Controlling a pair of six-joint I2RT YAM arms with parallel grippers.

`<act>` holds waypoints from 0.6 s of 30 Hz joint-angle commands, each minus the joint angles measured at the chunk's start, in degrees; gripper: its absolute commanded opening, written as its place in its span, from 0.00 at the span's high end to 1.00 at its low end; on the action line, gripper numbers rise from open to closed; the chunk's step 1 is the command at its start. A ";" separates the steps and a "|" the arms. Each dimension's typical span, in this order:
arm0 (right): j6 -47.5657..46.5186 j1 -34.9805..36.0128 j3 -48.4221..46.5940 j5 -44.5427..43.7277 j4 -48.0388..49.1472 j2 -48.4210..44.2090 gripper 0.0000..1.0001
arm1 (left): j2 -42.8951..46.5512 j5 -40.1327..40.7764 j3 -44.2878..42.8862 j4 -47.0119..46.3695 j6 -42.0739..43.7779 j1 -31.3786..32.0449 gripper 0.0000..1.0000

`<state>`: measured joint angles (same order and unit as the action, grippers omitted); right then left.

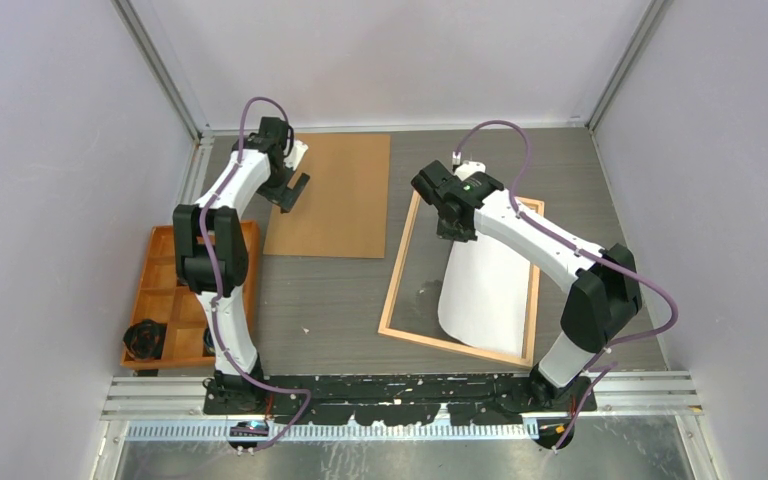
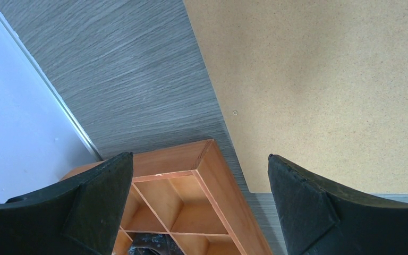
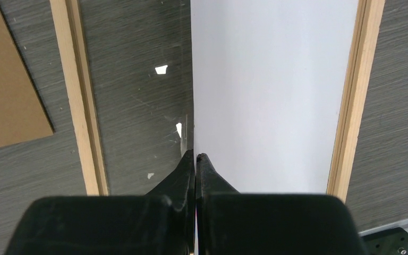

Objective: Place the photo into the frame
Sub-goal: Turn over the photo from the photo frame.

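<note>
Grey wood-grain table [image 1: 340,300] fills the floor of a booth with pale lilac walls. The frame [image 1: 396,268], thin light-orange wood strips, lies flat on the right half.

The photo [image 1: 490,290] sits white back up over the right part of the frame. Its near end rests inside, just short of the near strip. Its far end narrows and rises to the right gripper [image 1: 452,228], which hangs over the far part of the frame.

The right wrist view makes that grip plain. The right gripper [image 3: 195,156] has its fingers pressed together on the photo's [image 3: 271,95] left edge, and the sheet reaches the right-hand strip. This view alone shows a clear sheet [image 3: 138,95] lying within the frame and catching small glints.

Left of the frame, well apart, a brown backing board [image 1: 335,200] lies flat. The left gripper [image 1: 290,190] hovers at its left edge, released and holding nothing.

The left wrist view shows those fingers [image 2: 101,186] spread wide over the board's corner [image 2: 324,79] and an orange compartment tray [image 2: 212,175]. From above, the tray [image 1: 175,290] is furthest left of the frame, with a dark object [image 1: 145,340] in its near end.
</note>
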<state>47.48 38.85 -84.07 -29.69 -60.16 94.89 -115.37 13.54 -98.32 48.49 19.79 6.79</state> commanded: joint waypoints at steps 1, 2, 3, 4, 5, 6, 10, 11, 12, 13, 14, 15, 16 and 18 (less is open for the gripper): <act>-3.41 0.12 -0.73 0.10 0.93 -1.26 0.99 | 2.34 1.04 -0.10 -1.12 0.03 0.25 0.00; -3.67 0.16 -0.74 -0.03 0.95 -1.35 0.99 | 2.35 1.05 -0.05 -1.12 0.07 0.25 0.00; -3.71 0.15 -0.83 -0.30 0.80 -1.31 0.99 | 2.38 1.06 -0.03 -1.12 0.10 0.24 0.00; -3.65 0.20 -0.76 -1.02 0.55 -1.43 0.99 | 2.36 1.05 0.00 -1.12 0.08 0.24 0.00; -3.37 0.17 -0.74 -1.47 0.28 -1.44 0.99 | 2.41 1.05 0.03 -1.12 0.07 0.24 0.00; -3.18 0.12 -0.63 -1.84 0.04 -1.41 0.99 | 2.40 1.05 0.06 -1.16 0.07 0.24 0.00; -2.90 0.16 0.46 -2.18 0.29 -1.34 0.99 | 2.30 0.97 0.14 -1.09 0.12 0.24 0.00; -2.96 0.12 0.73 -2.06 0.45 -1.29 0.99 | 2.37 0.96 0.15 -1.04 0.16 0.24 0.00; -3.19 0.14 0.94 -1.74 0.74 -1.17 0.99 | 2.36 0.96 0.23 -1.11 0.16 0.24 0.00; -3.53 0.16 1.25 -1.63 0.85 -1.05 0.99 | 2.35 1.01 0.24 -1.12 0.25 0.24 0.00; -3.93 0.15 1.27 -1.56 0.98 -0.84 0.99 | 2.42 1.04 0.31 -1.12 0.33 0.24 0.00; -4.64 0.15 1.28 -1.10 1.03 -0.57 0.99 | 2.41 1.05 0.32 -1.12 0.49 0.24 0.00; -5.32 0.19 1.20 -0.65 1.21 -0.35 0.98 | 2.42 1.05 0.45 -1.13 0.48 0.25 0.00; -6.08 0.18 1.18 0.37 1.76 -0.05 0.92 | 2.45 1.05 0.50 -1.16 0.54 0.25 0.00</act>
<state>43.55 38.85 -82.59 -29.80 -59.83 94.89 -115.37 13.93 -98.26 48.49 19.92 6.79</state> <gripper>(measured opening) 0.032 0.996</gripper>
